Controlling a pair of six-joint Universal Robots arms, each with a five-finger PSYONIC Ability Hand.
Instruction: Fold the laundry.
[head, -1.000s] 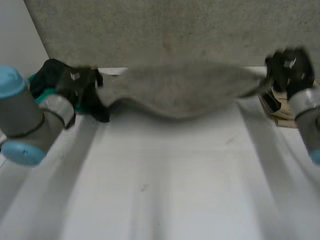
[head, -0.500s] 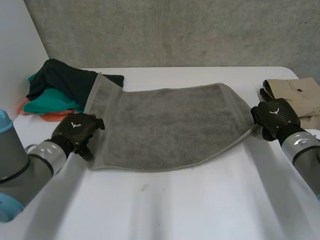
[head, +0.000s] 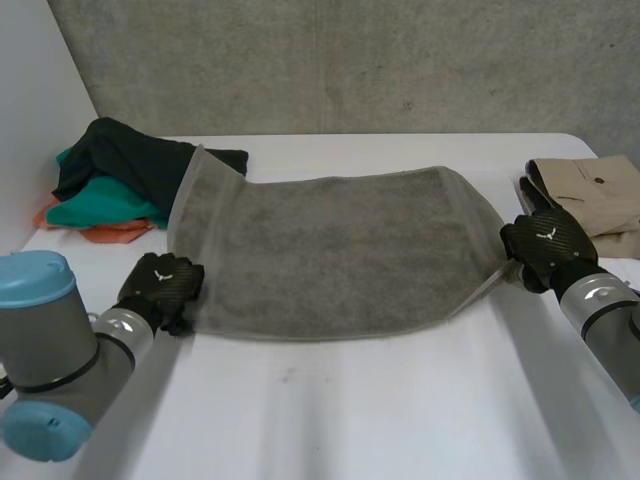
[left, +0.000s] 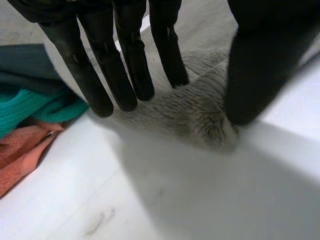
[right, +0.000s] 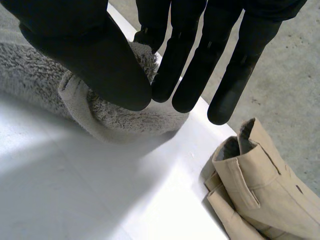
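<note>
Grey towel (head: 330, 250) spread flat on table (head: 350, 400). L hand (head: 160, 285) at near-left corner: fingers straight, thumb resting on it. R hand (head: 540, 245) pinches near-right corner. Next: L pinch, then fold fwd.

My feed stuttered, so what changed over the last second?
The grey towel, stretched in the air a second ago, now lies flat on the table. The left hand has drawn back to the towel's near corner, fingers straight and open. The right hand still pinches the opposite near corner. The clothes pile and beige garment have not moved.
</note>
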